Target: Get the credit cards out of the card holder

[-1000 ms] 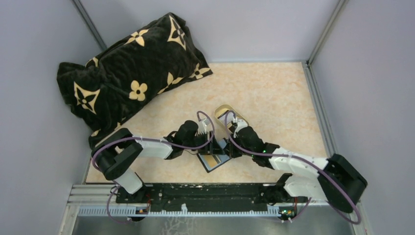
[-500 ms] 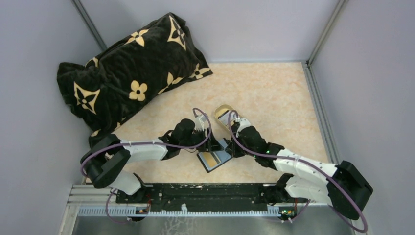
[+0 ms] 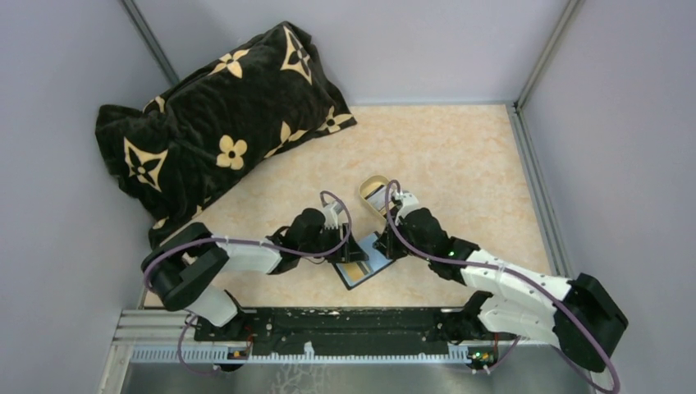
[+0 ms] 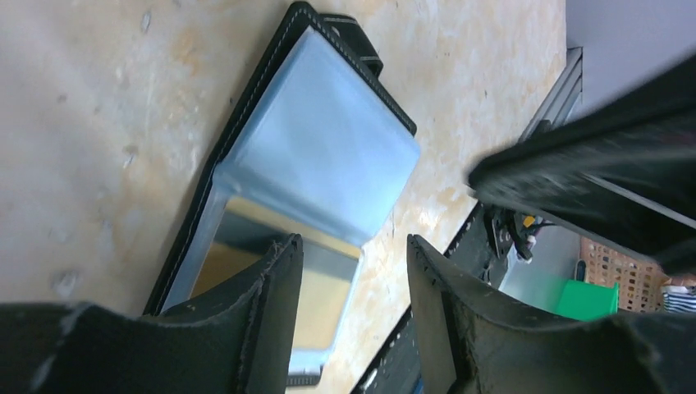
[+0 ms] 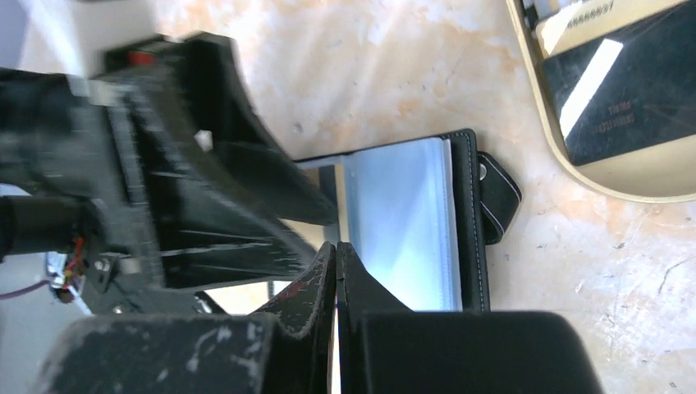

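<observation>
The card holder [image 3: 367, 261] lies open on the table between my two grippers, black with a grey-blue panel [image 4: 324, 148]. An orange-yellow credit card [image 4: 324, 308] sits in its lower half under a clear sleeve and also shows in the top view [image 3: 354, 271]. My left gripper [image 4: 353, 244] is open and empty, low over the card's half, one finger over the card and one over bare table. My right gripper [image 5: 336, 246] is shut, its tips above the grey-blue panel [image 5: 402, 222]. I see nothing held between them.
A gold-rimmed oval tray [image 3: 376, 187] stands just behind the wallet, with a dark card with a white stripe [image 5: 624, 90] in it. A big black flowered pillow [image 3: 213, 123] fills the back left. Grey walls close in both sides, and a black rail [image 3: 345, 322] runs along the near edge.
My left gripper has drawn back left and down to the wallet's near-left side. My right gripper has shifted slightly toward the wallet's far edge. The wallet has not moved.
</observation>
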### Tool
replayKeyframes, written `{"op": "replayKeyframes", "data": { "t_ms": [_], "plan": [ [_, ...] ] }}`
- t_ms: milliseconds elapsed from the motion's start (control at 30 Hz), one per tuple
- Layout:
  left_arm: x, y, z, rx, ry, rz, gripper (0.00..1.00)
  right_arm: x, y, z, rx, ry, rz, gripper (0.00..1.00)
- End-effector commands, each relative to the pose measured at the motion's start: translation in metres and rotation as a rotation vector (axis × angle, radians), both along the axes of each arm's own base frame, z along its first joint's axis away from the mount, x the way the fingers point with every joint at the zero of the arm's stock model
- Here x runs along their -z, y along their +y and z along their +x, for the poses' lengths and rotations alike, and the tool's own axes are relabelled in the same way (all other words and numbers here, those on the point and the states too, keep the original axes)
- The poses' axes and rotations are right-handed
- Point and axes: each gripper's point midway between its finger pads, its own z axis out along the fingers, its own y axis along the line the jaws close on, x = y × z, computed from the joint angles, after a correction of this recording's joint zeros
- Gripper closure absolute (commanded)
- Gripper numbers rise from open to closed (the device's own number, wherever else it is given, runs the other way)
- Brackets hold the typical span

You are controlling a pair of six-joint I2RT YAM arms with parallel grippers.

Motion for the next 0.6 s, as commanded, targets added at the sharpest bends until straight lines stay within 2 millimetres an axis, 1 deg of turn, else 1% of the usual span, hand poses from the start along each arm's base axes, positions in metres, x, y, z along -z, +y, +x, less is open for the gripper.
{"op": "replayKeyframes", "data": {
  "t_ms": [0,100,200,233,333,400,467,567],
  "plan": [
    [-0.024,0.016,0.003,-0.067,-0.073,-0.052,0.44,0.010,0.013,0.003,-0.025,0.001,0.023,1.00],
    [-0.032,0.032,0.001,-0.115,-0.106,-0.067,0.45,0.022,0.016,0.004,-0.032,0.019,0.006,1.00],
    [-0.030,0.047,0.002,-0.167,-0.121,-0.052,0.45,0.030,0.025,0.000,-0.076,0.045,0.016,1.00],
    [-0.028,0.051,0.001,-0.175,-0.119,-0.040,0.45,0.033,0.028,-0.002,-0.086,0.059,0.023,0.98],
    [-0.012,0.061,-0.006,-0.182,-0.085,0.002,0.45,0.048,0.029,-0.002,-0.087,0.094,-0.005,0.86],
    [-0.002,0.064,-0.016,-0.179,-0.045,-0.014,0.46,0.057,0.029,-0.002,-0.084,0.109,-0.019,0.80],
    [-0.004,0.061,-0.020,-0.167,-0.033,-0.062,0.46,0.061,0.028,-0.004,-0.084,0.118,-0.019,0.73],
    [0.004,0.058,-0.024,-0.148,0.005,-0.055,0.46,0.068,0.028,-0.006,-0.089,0.130,-0.023,0.67]
  ]
}}
